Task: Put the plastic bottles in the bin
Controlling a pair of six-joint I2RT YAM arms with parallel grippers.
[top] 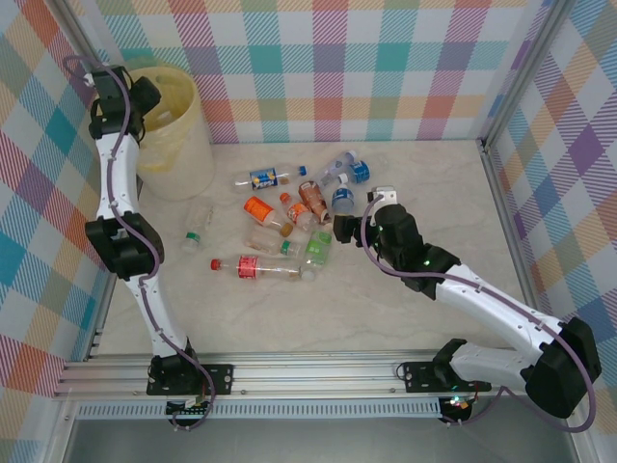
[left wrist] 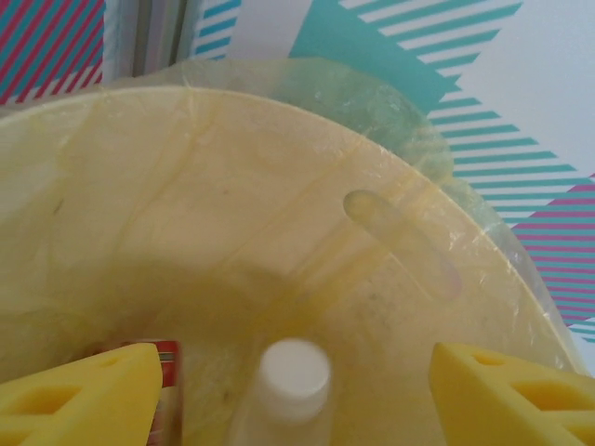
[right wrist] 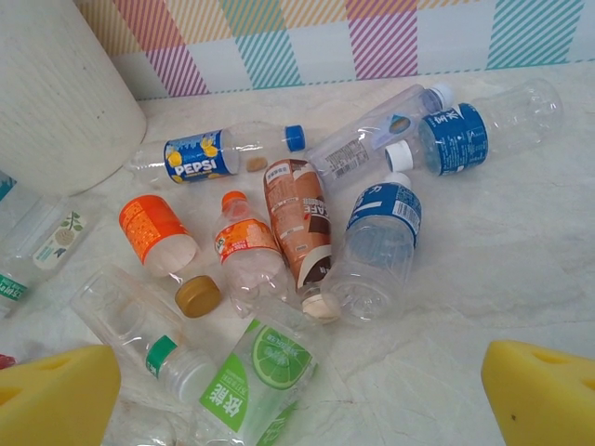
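A pale marbled tabletop (top: 434,212) carries a large round pale-yellow plastic bin (top: 188,159) at the frame's upper left. Small clear plastic bottles (top: 258,266) with coloured labels lie scattered on their sides at centre.

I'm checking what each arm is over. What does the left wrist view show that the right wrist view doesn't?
Left wrist view: the bin's lined inside, with a white-capped bottle between the fingers of the open left hand and a red label beside it.
Right wrist view: bottles lying on the table, among them a Pepsi bottle and a lime-labelled bottle, plus a gold-capped one, under the open right hand.
Both: yellow foam fingers at the bottom corners, the bin and the plaid wall.
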